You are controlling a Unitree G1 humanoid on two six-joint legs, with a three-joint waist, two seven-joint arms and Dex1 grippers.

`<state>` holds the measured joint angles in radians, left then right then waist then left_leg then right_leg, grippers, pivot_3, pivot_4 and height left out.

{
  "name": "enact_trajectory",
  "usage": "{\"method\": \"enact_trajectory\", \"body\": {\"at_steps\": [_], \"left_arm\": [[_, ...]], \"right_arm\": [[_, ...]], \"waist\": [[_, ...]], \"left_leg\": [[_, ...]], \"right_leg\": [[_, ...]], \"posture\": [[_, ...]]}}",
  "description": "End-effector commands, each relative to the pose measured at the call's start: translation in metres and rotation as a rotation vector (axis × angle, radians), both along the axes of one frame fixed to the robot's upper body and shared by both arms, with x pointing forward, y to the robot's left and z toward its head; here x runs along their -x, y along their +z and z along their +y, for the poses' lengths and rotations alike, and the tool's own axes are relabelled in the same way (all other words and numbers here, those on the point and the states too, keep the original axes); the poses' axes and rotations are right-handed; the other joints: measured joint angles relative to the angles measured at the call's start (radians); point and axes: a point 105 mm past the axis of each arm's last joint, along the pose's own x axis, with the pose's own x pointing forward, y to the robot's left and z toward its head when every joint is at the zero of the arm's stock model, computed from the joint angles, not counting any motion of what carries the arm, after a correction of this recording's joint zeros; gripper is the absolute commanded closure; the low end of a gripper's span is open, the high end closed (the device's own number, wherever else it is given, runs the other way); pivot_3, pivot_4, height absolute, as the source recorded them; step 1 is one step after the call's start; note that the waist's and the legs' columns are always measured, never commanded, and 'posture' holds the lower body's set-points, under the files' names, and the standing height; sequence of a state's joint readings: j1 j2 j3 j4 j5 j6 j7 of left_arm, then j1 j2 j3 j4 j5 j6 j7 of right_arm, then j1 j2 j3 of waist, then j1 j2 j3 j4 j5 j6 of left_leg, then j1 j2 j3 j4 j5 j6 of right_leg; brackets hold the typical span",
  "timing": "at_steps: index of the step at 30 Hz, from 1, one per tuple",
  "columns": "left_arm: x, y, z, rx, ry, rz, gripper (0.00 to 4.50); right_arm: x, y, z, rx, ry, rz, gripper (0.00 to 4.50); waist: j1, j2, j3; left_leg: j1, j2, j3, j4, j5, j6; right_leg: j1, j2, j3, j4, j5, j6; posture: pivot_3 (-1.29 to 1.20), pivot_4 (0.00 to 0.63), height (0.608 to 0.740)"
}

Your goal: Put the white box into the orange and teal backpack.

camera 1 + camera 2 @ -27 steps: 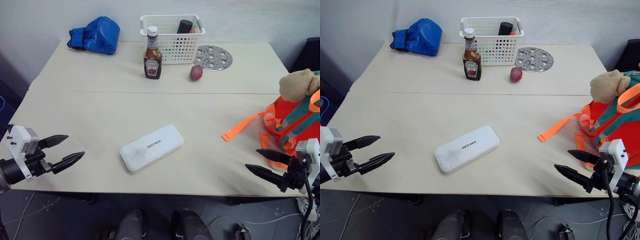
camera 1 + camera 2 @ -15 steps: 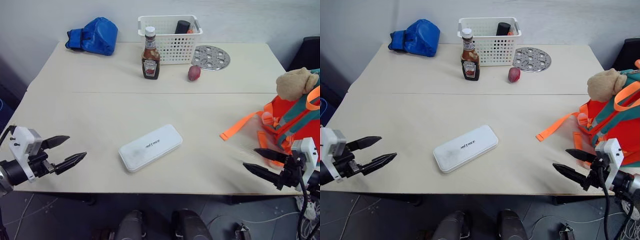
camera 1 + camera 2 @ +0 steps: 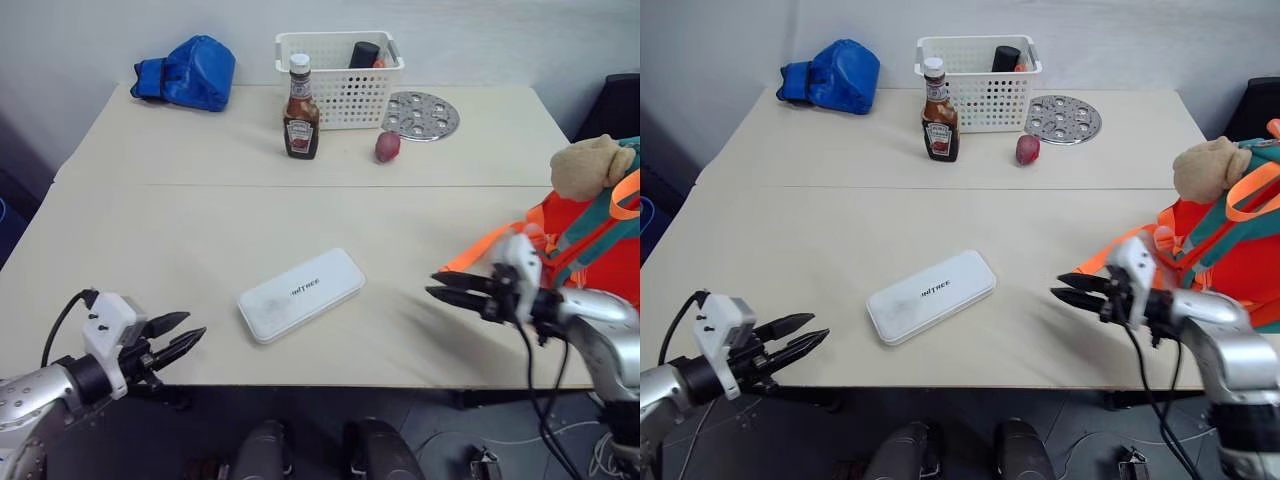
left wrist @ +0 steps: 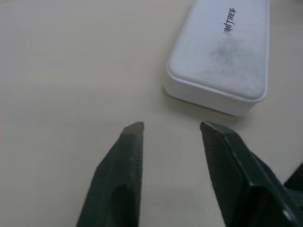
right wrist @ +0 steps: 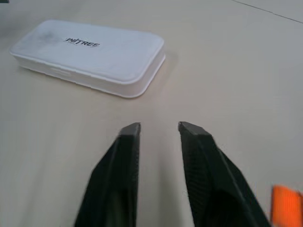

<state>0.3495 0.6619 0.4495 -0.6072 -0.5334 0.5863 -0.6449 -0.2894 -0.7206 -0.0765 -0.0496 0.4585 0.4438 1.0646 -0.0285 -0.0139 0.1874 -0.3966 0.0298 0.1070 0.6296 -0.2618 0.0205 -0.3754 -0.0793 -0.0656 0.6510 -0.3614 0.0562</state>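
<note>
The white box (image 3: 302, 295) lies flat and askew on the near middle of the table, with dark lettering on its lid. The orange and teal backpack (image 3: 600, 235) stands at the table's right edge with a tan plush toy (image 3: 595, 165) on top, and an orange strap (image 3: 478, 252) trails left from it. My right gripper (image 3: 432, 284) hovers between backpack and box, open by a narrow gap and pointing at the box (image 5: 90, 49). My left gripper (image 3: 193, 327) is at the near left edge, open and empty, short of the box's near end (image 4: 227, 52).
Along the far side of the table sit a blue boxing glove (image 3: 190, 70), a ketchup bottle (image 3: 300, 120), a white perforated basket (image 3: 340, 65) holding a dark item, a round metal disc with holes (image 3: 422, 113) and a small reddish fruit (image 3: 388, 146).
My right gripper has swung left from beside the backpack out over the table toward the box, its fingers narrower. My left gripper has shifted right and nearer the front edge.
</note>
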Motion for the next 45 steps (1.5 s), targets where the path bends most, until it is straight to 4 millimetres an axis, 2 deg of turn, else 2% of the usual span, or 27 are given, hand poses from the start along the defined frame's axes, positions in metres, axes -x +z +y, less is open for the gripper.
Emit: {"method": "enact_trajectory", "body": {"at_steps": [1, 3, 8, 12, 16, 19, 23, 30, 34, 37, 40, 43, 45], "left_arm": [[-0.007, -0.005, -0.017, -0.035, 0.000, -0.015, 3.84], [-0.015, -0.009, -0.018, -0.028, 0.045, -0.009, 4.45], [-0.024, -0.013, -0.027, -0.019, 0.036, 0.005, 4.48], [-0.025, -0.015, -0.050, 0.028, -0.067, 0.030, 4.48], [-0.028, -0.021, -0.055, -0.004, -0.118, 0.046, 4.48], [-0.037, -0.021, -0.052, -0.018, -0.124, 0.037, 4.48], [-0.054, -0.016, -0.046, -0.054, -0.158, 0.012, 4.48], [-0.069, -0.011, -0.037, -0.092, -0.228, 0.008, 4.48], [-0.070, -0.014, -0.018, -0.131, -0.231, 0.036, 4.48], [-0.072, -0.010, -0.001, -0.079, -0.198, 0.085, 4.48], [-0.073, 0.001, 0.013, 0.077, -0.154, 0.163, 3.89], [-0.072, 0.012, 0.019, 0.268, -0.125, 0.266, 2.99], [-0.070, 0.016, 0.017, 0.330, -0.127, 0.311, 2.36]], "right_arm": [[-0.019, -0.001, 0.015, 0.052, 0.017, -0.059, 4.50], [-0.032, -0.001, 0.026, 0.066, 0.026, -0.084, 4.50], [-0.053, -0.006, 0.044, 0.108, 0.029, -0.108, 4.50], [-0.057, -0.011, 0.062, 0.112, 0.082, -0.114, 4.50], [-0.053, -0.011, 0.071, 0.101, 0.116, -0.118, 4.50], [-0.042, -0.012, 0.075, 0.102, 0.162, -0.106, 4.50], [-0.022, -0.013, 0.070, 0.102, 0.195, -0.083, 4.50], [-0.006, -0.016, 0.059, 0.107, 0.151, -0.059, 4.50], [-0.004, -0.017, 0.053, 0.109, 0.120, -0.049, 4.50], [-0.006, -0.017, 0.049, 0.126, 0.110, -0.059, 4.50], [-0.011, -0.014, 0.046, 0.146, 0.109, -0.076, 4.50], [-0.012, -0.014, 0.045, 0.189, 0.145, -0.098, 4.50], [-0.013, -0.014, 0.046, 0.205, 0.166, -0.104, 4.50]], "waist": [[0.001, 0.000, 0.000], [0.001, 0.000, 0.000], [0.000, -0.001, 0.000], [0.000, -0.001, 0.000], [0.000, -0.001, 0.000], [0.000, -0.001, 0.000], [0.002, -0.001, 0.000], [-0.003, -0.001, 0.000], [-0.003, -0.001, 0.000], [-0.001, -0.001, 0.000], [-0.001, -0.002, 0.001], [-0.001, -0.002, 0.001], [-0.002, -0.002, 0.001]], "left_leg": [[0.000, 0.000, 0.000, 0.001, 0.000, 0.000], [0.000, 0.000, 0.000, 0.001, 0.000, 0.000], [0.001, 0.000, 0.000, 0.002, 0.001, 0.000], [0.001, 0.000, 0.000, 0.001, 0.001, -0.001], [0.001, 0.000, 0.000, 0.001, 0.001, -0.001], [0.002, 0.000, 0.000, 0.001, 0.001, -0.002], [0.002, 0.000, -0.002, 0.001, 0.001, -0.002], [0.002, 0.000, -0.001, 0.000, 0.001, -0.003], [0.003, 0.000, -0.001, 0.000, 0.001, -0.004], [0.003, 0.000, -0.001, 0.000, 0.001, -0.003], [0.003, 0.000, -0.001, 0.000, 0.001, -0.003], [0.002, 0.000, -0.002, 0.000, 0.001, -0.003], [0.002, 0.000, -0.002, 0.000, 0.001, -0.003]], "right_leg": [[0.000, 0.000, 0.000, 0.002, 0.000, 0.000], [0.000, 0.000, 0.000, 0.002, 0.000, 0.000], [0.000, 0.000, -0.001, 0.004, 0.001, 0.002], [0.000, 0.000, -0.001, 0.005, 0.001, 0.002], [0.000, 0.000, -0.001, 0.006, 0.001, 0.002], [0.000, 0.000, -0.001, 0.006, 0.001, 0.002], [0.000, 0.000, -0.002, 0.007, 0.001, 0.002], [-0.001, 0.000, -0.002, 0.007, 0.001, 0.002], [-0.001, 0.000, -0.002, 0.007, 0.001, 0.002], [-0.001, 0.000, -0.002, 0.007, 0.001, 0.002], [-0.001, 0.000, -0.002, 0.007, 0.001, 0.002], [-0.001, 0.000, -0.002, 0.007, 0.001, 0.002], [-0.001, 0.000, -0.002, 0.007, 0.001, 0.002]], "posture": [[0.00, 0.150, 0.740], [0.00, 0.150, 0.740], [0.00, 0.150, 0.740], [0.00, 0.150, 0.740], [0.00, 0.150, 0.740], [0.00, 0.150, 0.740], [0.00, 0.150, 0.740], [0.00, 0.150, 0.740], [0.00, 0.150, 0.740], [0.00, 0.150, 0.740], [0.00, 0.150, 0.740], [0.00, 0.150, 0.740], [0.00, 0.150, 0.740]]}}
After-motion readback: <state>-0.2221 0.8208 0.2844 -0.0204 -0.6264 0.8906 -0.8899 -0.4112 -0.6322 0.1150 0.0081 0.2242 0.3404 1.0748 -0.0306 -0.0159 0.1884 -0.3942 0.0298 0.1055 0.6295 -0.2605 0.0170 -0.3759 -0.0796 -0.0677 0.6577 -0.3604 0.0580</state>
